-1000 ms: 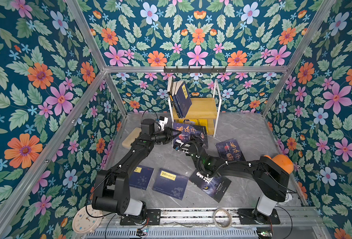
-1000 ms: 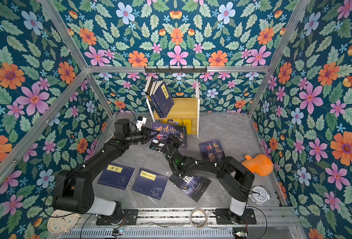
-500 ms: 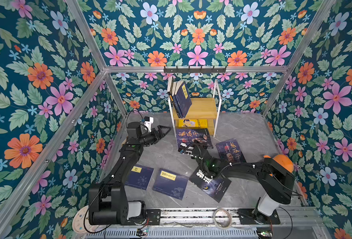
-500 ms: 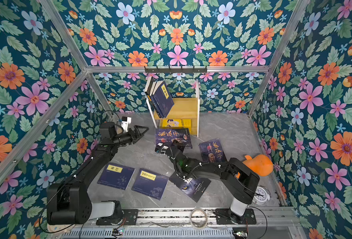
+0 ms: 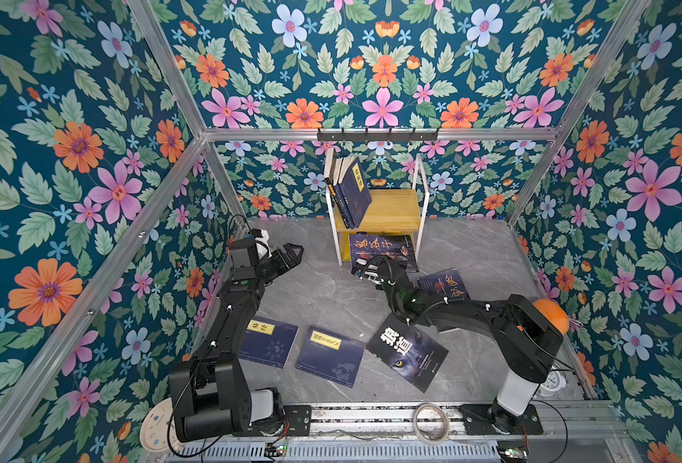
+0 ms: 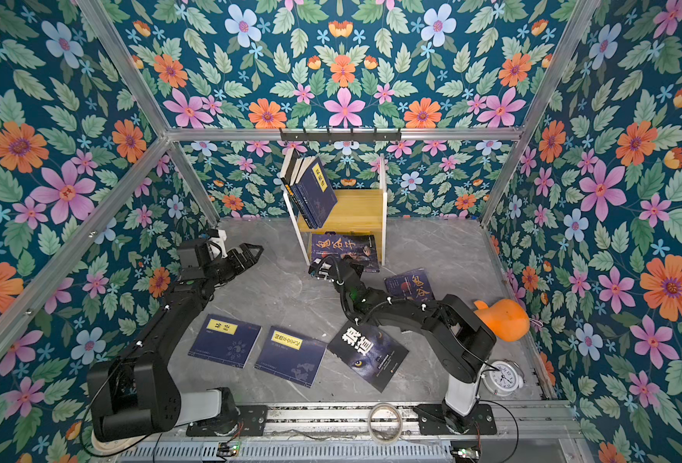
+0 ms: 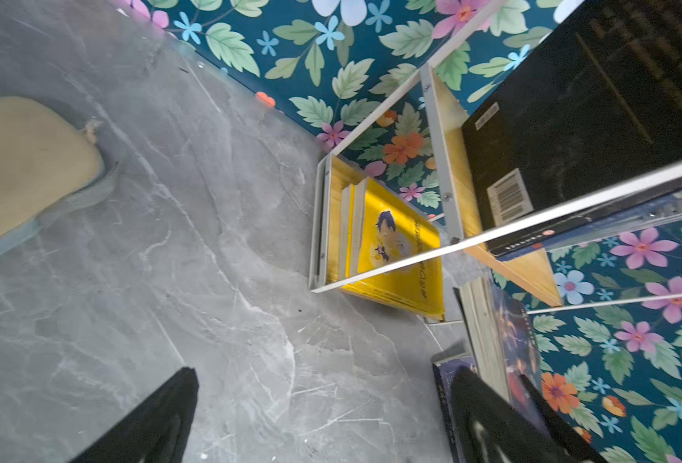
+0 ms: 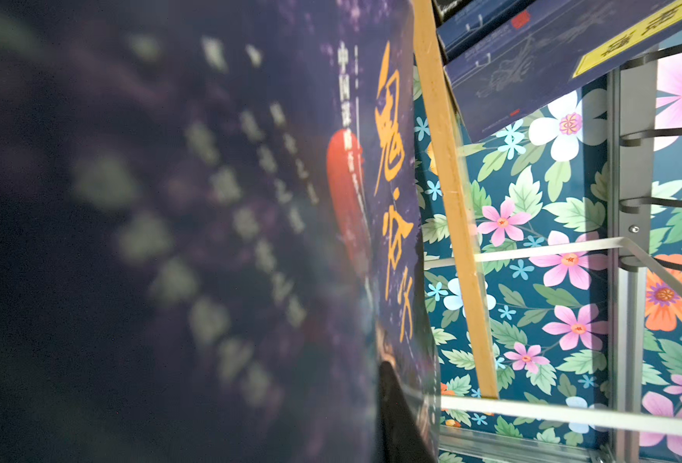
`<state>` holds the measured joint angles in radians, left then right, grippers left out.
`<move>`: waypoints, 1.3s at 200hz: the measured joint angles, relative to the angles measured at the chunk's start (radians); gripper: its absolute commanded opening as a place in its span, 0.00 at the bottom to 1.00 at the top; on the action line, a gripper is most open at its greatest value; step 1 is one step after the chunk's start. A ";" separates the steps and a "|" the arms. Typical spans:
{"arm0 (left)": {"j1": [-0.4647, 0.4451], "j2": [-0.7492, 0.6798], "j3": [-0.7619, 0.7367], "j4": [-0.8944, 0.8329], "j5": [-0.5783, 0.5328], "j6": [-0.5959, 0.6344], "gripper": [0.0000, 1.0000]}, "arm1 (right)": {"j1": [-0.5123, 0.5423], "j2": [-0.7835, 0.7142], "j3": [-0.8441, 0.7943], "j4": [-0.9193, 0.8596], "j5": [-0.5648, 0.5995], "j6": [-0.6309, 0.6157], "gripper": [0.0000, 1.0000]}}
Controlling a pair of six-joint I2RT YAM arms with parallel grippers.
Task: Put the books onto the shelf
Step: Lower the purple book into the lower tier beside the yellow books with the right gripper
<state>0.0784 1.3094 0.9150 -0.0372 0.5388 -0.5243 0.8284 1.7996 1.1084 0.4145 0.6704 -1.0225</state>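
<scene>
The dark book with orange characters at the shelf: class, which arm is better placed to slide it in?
Right. The right fingers clamp the book at the shelf; the left fingers are open, empty, off to the side.

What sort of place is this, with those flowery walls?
Likely a robot test booth: flowered wallpaper on an aluminium frame, two black robot arms mounted on a rail, navy paperbacks strewn about.

left gripper (image 5: 293, 255): let go of the dark book (image 5: 385, 246), jaws spread, pulled well away from the shelf (image 5: 395, 206)
right gripper (image 5: 367, 271): clamped tighter on its edge
dark book: nearer the shelf
</scene>
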 measured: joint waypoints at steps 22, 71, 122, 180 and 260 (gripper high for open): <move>0.000 -0.004 0.002 -0.011 -0.027 0.029 1.00 | -0.015 0.053 0.045 -0.011 -0.023 -0.010 0.00; -0.005 0.001 0.006 -0.030 -0.053 0.034 1.00 | -0.042 0.173 0.163 -0.047 -0.043 -0.027 0.00; -0.019 -0.006 0.006 -0.032 -0.059 0.035 1.00 | -0.100 0.269 0.283 -0.108 -0.066 -0.027 0.03; -0.020 -0.013 0.018 -0.041 -0.068 0.040 1.00 | -0.111 0.332 0.414 -0.288 -0.151 0.045 0.33; -0.018 -0.018 0.017 -0.041 -0.064 0.040 1.00 | -0.114 0.328 0.453 -0.447 -0.202 0.114 0.00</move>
<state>0.0601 1.2919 0.9318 -0.0780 0.4744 -0.4847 0.7147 2.1273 1.5616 -0.0330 0.4683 -0.9089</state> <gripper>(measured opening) 0.998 0.111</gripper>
